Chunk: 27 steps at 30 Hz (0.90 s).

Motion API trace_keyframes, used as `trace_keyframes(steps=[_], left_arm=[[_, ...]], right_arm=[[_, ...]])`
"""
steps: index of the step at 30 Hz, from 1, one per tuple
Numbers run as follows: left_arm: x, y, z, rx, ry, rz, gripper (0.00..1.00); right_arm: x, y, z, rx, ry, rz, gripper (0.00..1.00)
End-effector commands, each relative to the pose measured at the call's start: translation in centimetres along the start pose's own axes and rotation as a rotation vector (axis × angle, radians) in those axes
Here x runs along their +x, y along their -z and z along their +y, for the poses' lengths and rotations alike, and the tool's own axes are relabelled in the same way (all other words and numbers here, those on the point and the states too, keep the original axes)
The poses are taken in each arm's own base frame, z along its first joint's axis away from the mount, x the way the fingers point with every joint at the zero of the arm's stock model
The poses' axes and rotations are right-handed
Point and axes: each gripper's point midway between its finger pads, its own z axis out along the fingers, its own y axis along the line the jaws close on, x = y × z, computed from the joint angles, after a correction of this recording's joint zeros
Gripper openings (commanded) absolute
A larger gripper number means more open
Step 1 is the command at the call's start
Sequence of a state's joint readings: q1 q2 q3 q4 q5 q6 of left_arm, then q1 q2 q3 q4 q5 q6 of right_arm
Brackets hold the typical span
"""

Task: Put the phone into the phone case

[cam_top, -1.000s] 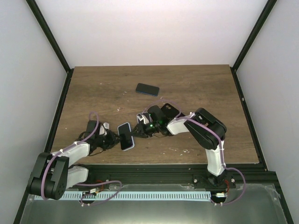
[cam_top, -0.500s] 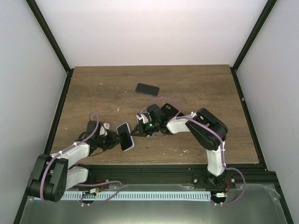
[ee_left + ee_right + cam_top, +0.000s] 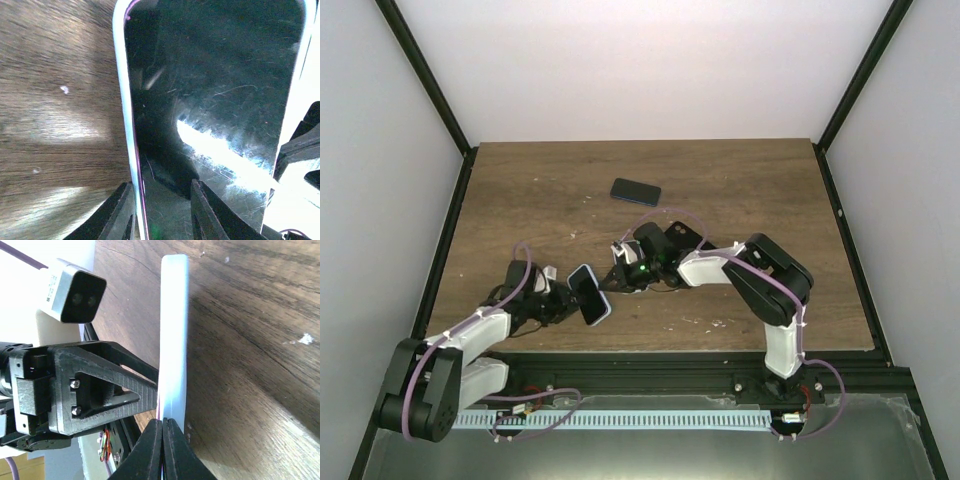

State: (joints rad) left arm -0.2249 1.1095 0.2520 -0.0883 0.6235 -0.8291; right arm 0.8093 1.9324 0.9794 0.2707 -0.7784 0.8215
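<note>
One phone case [image 3: 589, 295], left end effector [image 3: 162, 195] part open at its rim, right end effector [image 3: 163, 422] closed at its edge, contents unclear

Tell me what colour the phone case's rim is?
The phone case rim is pale bluish white, clearest from the right wrist.

I work over a brown wood-grain table [image 3: 750, 190] flecked with small pale marks. A white back wall [image 3: 620, 60] and white side walls [image 3: 370, 200] close it in, joined by black corner posts [image 3: 425, 75]. A black rail [image 3: 650, 365] and a ribbed metal strip [image 3: 650, 418] line the near edge. Light glares in pale patches off the wood.
</note>
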Motion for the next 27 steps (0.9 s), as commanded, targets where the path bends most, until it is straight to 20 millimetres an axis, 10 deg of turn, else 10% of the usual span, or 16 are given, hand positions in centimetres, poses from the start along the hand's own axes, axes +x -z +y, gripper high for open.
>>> trace_keyframes(steps=[1, 19, 27], left_arm=[[0.2, 0.3, -5.2, 0.208, -0.157, 0.040, 0.32], [0.7, -3.5, -7.3, 0.216, -0.196, 0.147, 0.28], [0.3, -4.3, -7.2, 0.206, -0.188, 0.163, 0.25]], right_arm=[[2.1, -0.6, 3.6, -0.060, 0.098, 0.055, 0.02], [4.3, 3.5, -3.0, 0.163, 0.029, -0.078, 0.04], [5.1, 4.7, -3.5, 0.197, 0.012, -0.103, 0.27]])
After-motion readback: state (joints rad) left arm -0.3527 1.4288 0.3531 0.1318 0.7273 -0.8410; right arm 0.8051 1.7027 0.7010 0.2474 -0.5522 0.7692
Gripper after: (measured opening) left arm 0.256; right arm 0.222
